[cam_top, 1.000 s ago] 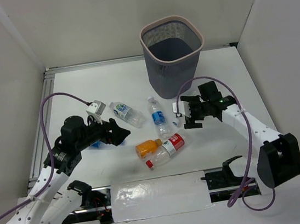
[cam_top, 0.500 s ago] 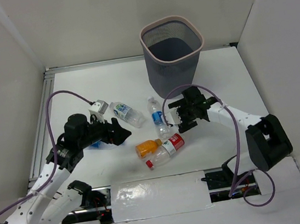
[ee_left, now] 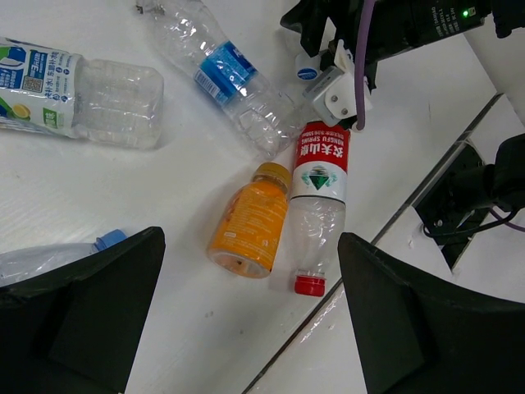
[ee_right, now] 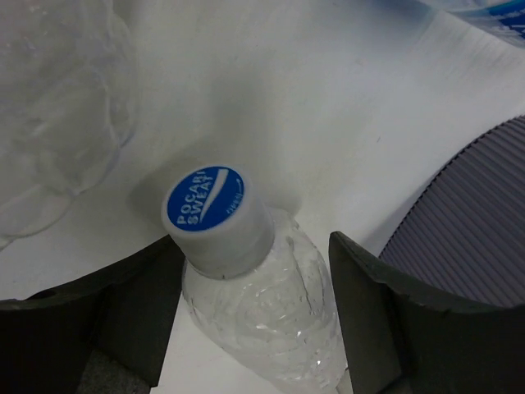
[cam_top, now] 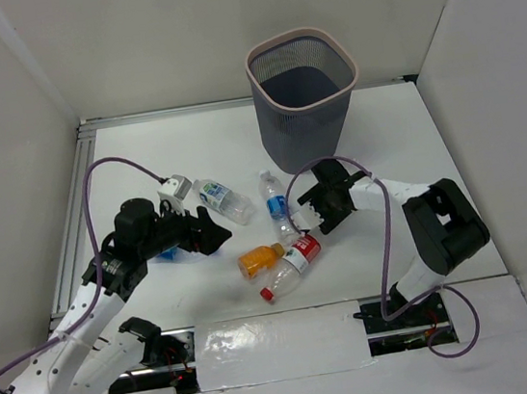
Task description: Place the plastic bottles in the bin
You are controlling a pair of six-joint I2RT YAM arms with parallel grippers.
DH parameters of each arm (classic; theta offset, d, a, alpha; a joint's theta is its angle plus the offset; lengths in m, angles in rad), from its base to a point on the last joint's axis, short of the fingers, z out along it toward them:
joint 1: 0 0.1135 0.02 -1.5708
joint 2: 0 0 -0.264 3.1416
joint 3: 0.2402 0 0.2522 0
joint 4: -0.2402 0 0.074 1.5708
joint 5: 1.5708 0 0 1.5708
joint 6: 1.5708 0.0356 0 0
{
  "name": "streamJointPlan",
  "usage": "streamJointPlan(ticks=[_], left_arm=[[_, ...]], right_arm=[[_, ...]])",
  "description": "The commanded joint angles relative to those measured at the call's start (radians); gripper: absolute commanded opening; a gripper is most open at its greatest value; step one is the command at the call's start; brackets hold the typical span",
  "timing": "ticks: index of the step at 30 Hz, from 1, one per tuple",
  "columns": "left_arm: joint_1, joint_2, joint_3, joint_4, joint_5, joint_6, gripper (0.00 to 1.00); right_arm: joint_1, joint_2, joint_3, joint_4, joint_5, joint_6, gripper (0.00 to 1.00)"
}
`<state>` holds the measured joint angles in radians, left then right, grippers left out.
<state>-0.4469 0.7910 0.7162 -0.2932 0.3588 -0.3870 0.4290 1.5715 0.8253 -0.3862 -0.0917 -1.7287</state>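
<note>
My right gripper (cam_top: 306, 213) is open and low over the table. Its jaws flank a small lying clear bottle (ee_right: 262, 312) with a blue-topped cap (ee_left: 308, 72). A clear blue-labelled bottle (cam_top: 277, 207) lies just left of it. The orange-drink bottle (cam_top: 260, 259) and the red-labelled bottle (cam_top: 291, 261) lie side by side, framed between my left gripper's (ee_left: 250, 328) open, empty jaws above them. Another labelled clear bottle (cam_top: 220, 201) lies farther back. A clear blue-capped bottle (ee_left: 49, 258) lies by my left arm. The grey mesh bin (cam_top: 302, 124) stands behind the right gripper.
White walls close in the table on the left, back and right. A metal rail (cam_top: 74, 232) runs along the left edge. A taped clear sheet (cam_top: 278, 341) lies at the near edge between the arm bases. Purple cables loop over both arms.
My right gripper has swung left and down from near the bin to straddle the small lying bottle. My left arm has barely moved. The lying bottles stay put.
</note>
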Motion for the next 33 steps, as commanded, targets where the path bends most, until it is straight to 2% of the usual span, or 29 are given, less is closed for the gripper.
streamJointPlan(ticks=[1,6,7,9,10,13,18,22,27,31,32,33], left_arm=[[-0.003,0.007,0.046,0.022,0.025,0.031,1.0],[-0.003,0.007,0.046,0.022,0.025,0.031,1.0],[-0.003,0.007,0.046,0.022,0.025,0.031,1.0],[-0.003,0.007,0.046,0.022,0.025,0.031,1.0],[-0.003,0.007,0.046,0.022,0.025,0.031,1.0],[-0.003,0.007,0.046,0.022,0.025,0.031,1.0],[-0.003,0.007,0.046,0.031,0.061,0.04,1.0],[-0.003,0.007,0.046,0.04,0.081,0.04,1.0],[-0.003,0.016,0.046,0.04,0.081,0.05,1.0],[-0.003,0.025,0.046,0.04,0.081,0.05,1.0],[-0.003,0.025,0.046,0.04,0.081,0.05,1.0],[-0.003,0.025,0.046,0.04,0.081,0.05,1.0]], right_arm=[[0.007,0.018,0.003,0.021,0.033,-0.066,0.75],[-0.003,-0.05,-0.015,0.001,0.02,-0.077,0.6],[-0.003,-0.066,-0.015,-0.008,0.008,-0.077,0.49],[-0.012,-0.097,-0.015,-0.031,-0.003,-0.068,0.36],[-0.012,-0.109,-0.015,-0.04,-0.02,-0.068,0.36],[-0.012,-0.183,-0.005,-0.098,-0.089,-0.039,0.26],[-0.012,-0.326,0.096,-0.219,-0.259,0.082,0.23],[-0.012,-0.41,0.283,-0.354,-0.463,0.171,0.22],[-0.012,-0.375,0.524,-0.58,-0.725,0.277,0.22],[-0.012,-0.283,0.745,-0.672,-0.969,0.402,0.22],[-0.012,-0.265,0.779,-0.684,-0.97,0.428,0.22],[-0.012,-0.248,0.813,-0.703,-1.035,0.448,0.22]])
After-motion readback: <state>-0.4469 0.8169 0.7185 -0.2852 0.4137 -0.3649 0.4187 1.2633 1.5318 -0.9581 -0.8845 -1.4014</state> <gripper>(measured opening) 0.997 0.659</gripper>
